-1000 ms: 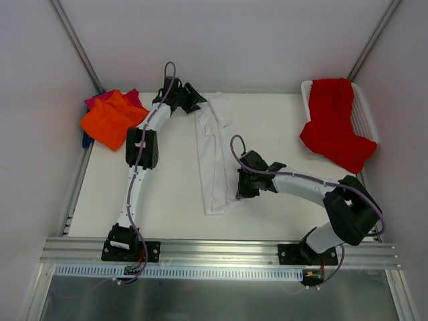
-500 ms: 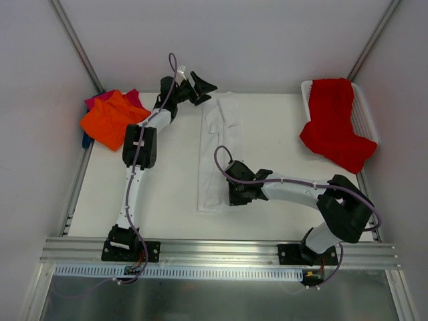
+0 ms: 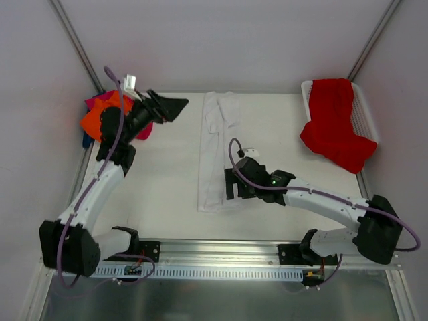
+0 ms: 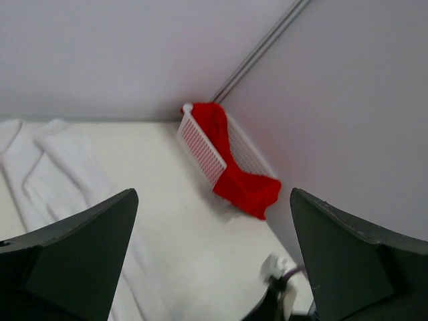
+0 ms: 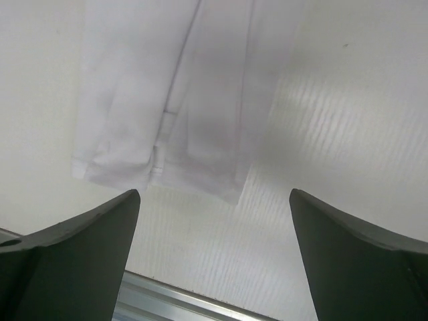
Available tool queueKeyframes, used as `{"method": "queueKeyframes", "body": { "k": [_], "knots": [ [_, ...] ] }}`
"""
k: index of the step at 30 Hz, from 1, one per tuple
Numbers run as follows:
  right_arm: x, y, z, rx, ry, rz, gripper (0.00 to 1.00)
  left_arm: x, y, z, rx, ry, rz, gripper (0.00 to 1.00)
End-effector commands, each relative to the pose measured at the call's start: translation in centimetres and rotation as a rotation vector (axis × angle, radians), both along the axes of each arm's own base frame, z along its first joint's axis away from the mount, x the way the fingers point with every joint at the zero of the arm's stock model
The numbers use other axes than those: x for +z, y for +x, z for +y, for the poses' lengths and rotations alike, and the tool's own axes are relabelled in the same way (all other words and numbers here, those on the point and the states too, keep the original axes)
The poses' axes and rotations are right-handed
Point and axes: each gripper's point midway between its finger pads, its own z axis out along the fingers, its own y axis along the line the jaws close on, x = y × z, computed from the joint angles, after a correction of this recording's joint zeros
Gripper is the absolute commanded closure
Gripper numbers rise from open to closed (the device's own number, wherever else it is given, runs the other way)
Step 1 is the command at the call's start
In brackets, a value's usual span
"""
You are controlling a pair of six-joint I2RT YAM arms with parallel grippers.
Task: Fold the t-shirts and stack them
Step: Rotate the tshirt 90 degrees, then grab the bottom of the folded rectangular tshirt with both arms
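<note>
Four t-shirts: one white t-shirt (image 3: pixel 215 154), one orange t-shirt (image 3: pixel 93 122), one magenta-pink t-shirt (image 3: pixel 92 102), one red t-shirt (image 3: pixel 334 127); also one blue item (image 3: pixel 85 140), one mesh basket (image 3: pixel 365 117), and two grippers, left gripper (image 3: pixel 175 107) and right gripper (image 3: pixel 231 186).

- The white t-shirt (image 5: pixel 180 87), folded into a long narrow strip, lies flat on the pale table (image 5: pixel 321 134), with the layered hems of its near end showing.
- The right gripper (image 5: pixel 214 194) hangs above that end, its dark fingers (image 5: pixel 73 261) spread wide.
- A metal rail (image 5: pixel 180 297) runs along the table's near edge.

White mesh basket (image 3: pixel 364 120) at table (image 3: pixel 167 184) far-right corner
</note>
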Motion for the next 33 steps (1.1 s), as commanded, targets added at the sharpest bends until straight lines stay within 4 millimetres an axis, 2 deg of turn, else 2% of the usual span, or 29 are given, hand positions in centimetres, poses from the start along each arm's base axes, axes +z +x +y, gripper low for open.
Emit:
{"method": "queueKeyframes", "body": {
  "k": [1, 2, 3, 5, 6, 8, 9, 10, 11, 12, 13, 14, 15, 18, 20, 25, 27, 32, 33],
  "knots": [
    [3.7, 1.5, -2.9, -0.053, -0.005, -0.141, 0.01, -14.0, -2.3, 2.4, 0.194, 0.22, 0.319, 0.01],
    [3.0, 1.4, -3.8, -0.066, -0.009, -0.132, 0.0, -15.2, -3.3, 2.6, 0.193, 0.234, 0.354, 0.01],
    [2.7, 1.4, -4.2, -0.077, 0.002, -0.129, 0.01, -18.5, -5.0, 2.8, 0.185, 0.262, 0.448, 0.01],
    [2.6, 1.7, -5.0, -0.111, 0.06, -0.126, 0.0, -19.6, -7.3, 2.2, 0.159, 0.243, 0.473, 0.01],
    [1.1, 1.0, -5.7, -0.113, 0.052, -0.098, 0.0, -22.4, -8.8, 2.3, 0.153, 0.25, 0.531, 0.01],
    [0.9, 1.2, -6.4, -0.158, 0.102, -0.107, 0.0, -23.7, -10.7, 1.9, 0.155, 0.212, 0.563, 0.01],
    [-0.5, 0.5, -7.0, -0.162, 0.103, -0.082, 0.01, -25.6, -11.8, 1.9, 0.149, 0.222, 0.601, 0.01],
    [-0.5, 0.8, -6.9, -0.18, 0.143, -0.092, 0.06, -26.1, -12.3, 1.8, 0.149, 0.222, 0.601, 0.01],
    [-0.3, 0.8, -6.9, -0.187, 0.19, -0.102, 0.11, -27.4, -13.2, 1.4, 0.134, 0.23, 0.627, 0.01],
    [-2.2, -0.6, -6.7, -0.172, 0.231, -0.036, 0.21, -28.0, -13.6, 1.3, 0.124, 0.235, 0.642, 0.01],
    [-1.9, 0.4, -6.0, -0.182, 0.321, -0.053, 0.22, -28.7, -13.9, 1.1, 0.112, 0.24, 0.66, 0.01],
    [-2.2, 0.2, -5.6, -0.179, 0.375, -0.034, 0.22, -29.6, -14.5, 0.9, 0.099, 0.243, 0.683, 0.01],
    [-3.4, -1.0, -5.2, -0.16, 0.417, 0.033, 0.22, -30.5, -14.9, 0.7, 0.085, 0.251, 0.709, 0.01],
    [-4.4, -0.9, -5.2, -0.173, 0.414, 0.058, 0.2, -32.3, -16.2, -0.3, 0.029, 0.232, 0.763, 0.01],
    [-4.3, -0.6, -4.9, -0.174, 0.428, 0.048, 0.18, -32.8, -16.6, -1.1, 0.001, 0.203, 0.77, 0.01],
    [-5.2, -0.2, -4.2, -0.173, 0.422, 0.085, 0.18, -35.5, -19.3, -4.4, -0.15, 0.254, 0.883, 0.01],
    [-5.5, -0.2, -3.8, -0.171, 0.423, 0.104, 0.18, -36.4, -19.8, -5.3, -0.173, 0.252, 0.918, 0.01],
    [-7.5, -0.4, -2.7, -0.183, 0.446, 0.179, 0.19, -37.0, -21.2, -7.8, -0.218, 0.222, 0.971, 0.01],
    [-7.5, -0.4, -2.3, -0.175, 0.466, 0.186, 0.24, -37.3, -21.5, -8.1, -0.224, 0.228, 0.988, 0.01]
  ]
}}
